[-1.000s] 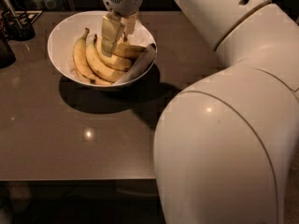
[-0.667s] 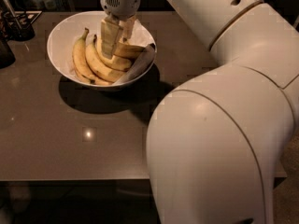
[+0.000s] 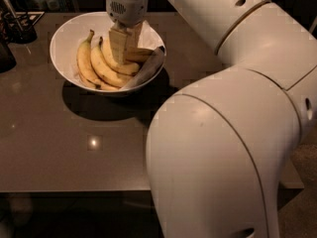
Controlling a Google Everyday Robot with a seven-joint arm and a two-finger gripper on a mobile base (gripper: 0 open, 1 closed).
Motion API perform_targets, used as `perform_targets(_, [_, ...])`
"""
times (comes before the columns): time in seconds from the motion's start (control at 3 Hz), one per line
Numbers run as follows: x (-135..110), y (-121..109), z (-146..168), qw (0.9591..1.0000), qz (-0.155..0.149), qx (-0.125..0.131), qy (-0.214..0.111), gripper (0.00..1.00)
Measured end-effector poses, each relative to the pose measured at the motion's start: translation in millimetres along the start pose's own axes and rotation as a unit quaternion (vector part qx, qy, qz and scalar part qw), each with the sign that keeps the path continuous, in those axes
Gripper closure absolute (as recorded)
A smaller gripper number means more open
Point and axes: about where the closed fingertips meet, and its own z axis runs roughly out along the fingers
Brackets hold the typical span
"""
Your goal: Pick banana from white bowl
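The white bowl (image 3: 64, 38) stands at the back left of the dark table, with crumpled white paper at its right rim. Four yellow bananas lie in it. My gripper (image 3: 124, 47) reaches straight down into the bowl's right half. It stands on a plump banana (image 3: 140, 55) that juts out to the right beneath it; this banana's stem is hidden. Two slimmer bananas (image 3: 85, 63) lie to the left of the gripper, stems pointing to the back.
My big white arm (image 3: 223, 133) fills the right and front of the view and hides that part of the table (image 3: 74, 152). A dark holder with utensils (image 3: 17, 26) stands at the back left corner, close to the bowl.
The arm's large lower segment has swung a little to the left. The gripper has stayed down in the bowl over the same banana, sinking a little and shifting slightly left.
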Motion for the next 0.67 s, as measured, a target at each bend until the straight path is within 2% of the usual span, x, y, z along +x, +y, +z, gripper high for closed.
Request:
perform_targets(0.33, [0.2, 0.1, 0.2, 1.0000, 0.000, 0.000, 0.001, 0.79])
perform_targets(0.67, [0.2, 0.1, 0.2, 1.0000, 0.000, 0.000, 0.001, 0.99])
